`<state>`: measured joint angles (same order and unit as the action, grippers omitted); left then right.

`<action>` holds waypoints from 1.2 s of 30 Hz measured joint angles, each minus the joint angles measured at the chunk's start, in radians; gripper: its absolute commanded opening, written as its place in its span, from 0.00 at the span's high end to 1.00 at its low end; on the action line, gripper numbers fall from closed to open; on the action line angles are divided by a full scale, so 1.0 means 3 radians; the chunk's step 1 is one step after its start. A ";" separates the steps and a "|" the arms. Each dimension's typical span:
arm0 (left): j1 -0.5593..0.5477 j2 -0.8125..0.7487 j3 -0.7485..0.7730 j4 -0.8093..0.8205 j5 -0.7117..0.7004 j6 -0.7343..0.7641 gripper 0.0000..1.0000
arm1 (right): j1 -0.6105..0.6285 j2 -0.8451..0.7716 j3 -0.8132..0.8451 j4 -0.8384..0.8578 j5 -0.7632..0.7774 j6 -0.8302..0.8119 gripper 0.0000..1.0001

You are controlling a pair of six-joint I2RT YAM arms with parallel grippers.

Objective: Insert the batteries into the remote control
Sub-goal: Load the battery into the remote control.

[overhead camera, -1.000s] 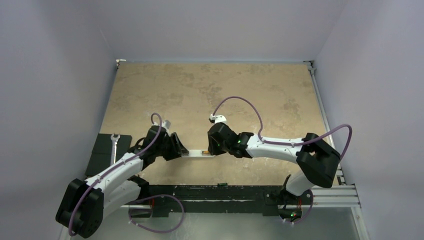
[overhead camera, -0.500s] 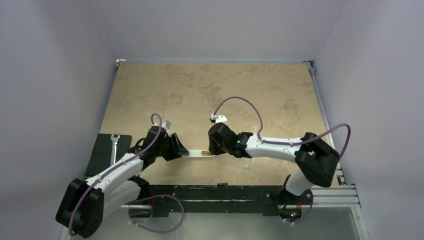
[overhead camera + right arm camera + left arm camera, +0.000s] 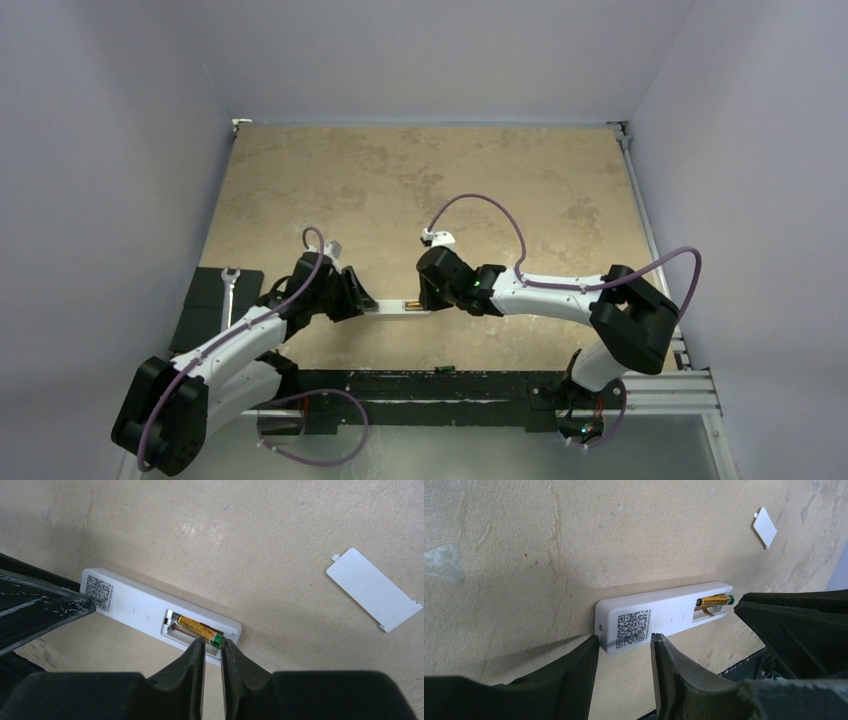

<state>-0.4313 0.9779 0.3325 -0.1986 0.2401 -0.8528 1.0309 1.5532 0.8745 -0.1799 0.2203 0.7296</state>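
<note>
The white remote control [image 3: 392, 307] lies back up on the tan table, its battery bay open. It also shows in the left wrist view [image 3: 659, 610] and the right wrist view [image 3: 135, 605]. A gold battery with a green end [image 3: 200, 628] sits in the far slot and also shows in the left wrist view [image 3: 715, 600]. It runs to my right fingertips. My right gripper [image 3: 213, 644] is nearly closed on its green end. My left gripper [image 3: 624, 642] clamps the remote's QR-code end.
The loose white battery cover [image 3: 372, 590] lies flat on the table beyond the remote, and also shows in the left wrist view [image 3: 764, 527]. A wrench [image 3: 229, 288] rests on a black pad at the left edge. A small dark item [image 3: 445, 369] lies on the black front rail.
</note>
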 measured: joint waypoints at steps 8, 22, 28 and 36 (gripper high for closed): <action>0.0000 0.0000 -0.0005 0.0003 0.0009 0.0000 0.58 | 0.0000 0.0000 -0.0004 -0.0100 0.0022 0.0017 0.75; 0.0000 0.0000 -0.0006 0.0005 0.0010 0.0000 0.59 | 0.0000 0.0005 -0.0055 -0.0094 -0.0006 0.0051 0.77; 0.0000 0.0000 -0.0006 0.0009 0.0013 0.0000 0.59 | 0.0000 0.0053 -0.0055 -0.0072 -0.0020 0.0053 0.77; 0.0000 0.0000 -0.0008 0.0009 0.0031 0.0000 0.59 | 0.0000 0.0080 -0.0055 -0.0043 -0.0037 0.0064 0.79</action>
<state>-0.4313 0.9779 0.3302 -0.1959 0.2493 -0.8528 1.0309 1.5772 0.8581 -0.1928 0.2092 0.7486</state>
